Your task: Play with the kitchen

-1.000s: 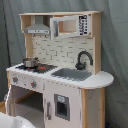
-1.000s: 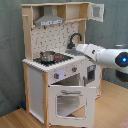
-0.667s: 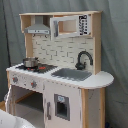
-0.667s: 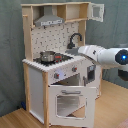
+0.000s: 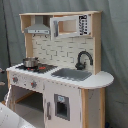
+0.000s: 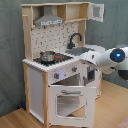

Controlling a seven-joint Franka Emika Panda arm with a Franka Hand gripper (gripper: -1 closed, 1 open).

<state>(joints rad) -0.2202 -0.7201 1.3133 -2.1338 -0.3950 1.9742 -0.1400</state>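
I am looking at a child-size toy kitchen (image 5: pixel 60 75) built of white panels and pale wood, standing on a wooden floor (image 6: pixel 15 117) against a grey curtain (image 5: pixel 115 45). It fills most of both exterior views.

In the first exterior view, a silver range hood (image 5: pixel 37 28) with a sloped, stepped shape hangs under the top shelf. Beside it is a microwave (image 5: pixel 70 25) with a white-framed clear door. Below runs a white backsplash (image 5: pixel 60 50) marked with short dark dashes in a brick pattern. A small shiny metal pot (image 5: pixel 30 62) sits on the dark stovetop (image 5: pixel 40 67). To the first exterior view's right of the stovetop is a rectangular grey sink (image 5: pixel 71 74), with a curved black faucet (image 5: pixel 83 59) arching over its back edge. The white worktop ends in a rounded corner. Round knobs (image 5: pixel 32 84) sit on the front panel, and a lower cabinet door (image 5: pixel 61 106) has a small dark window.

In the second exterior view, the oven door (image 6: pixel 70 100), white with a large clear window and a bar handle, is hinged at its left side and stands swung open. The robot arm (image 6: pixel 102 57), smooth white with rounded joints and a glowing blue ring, reaches in from the second exterior view's right, just in front of the worktop edge near the sink. The claw is spread.
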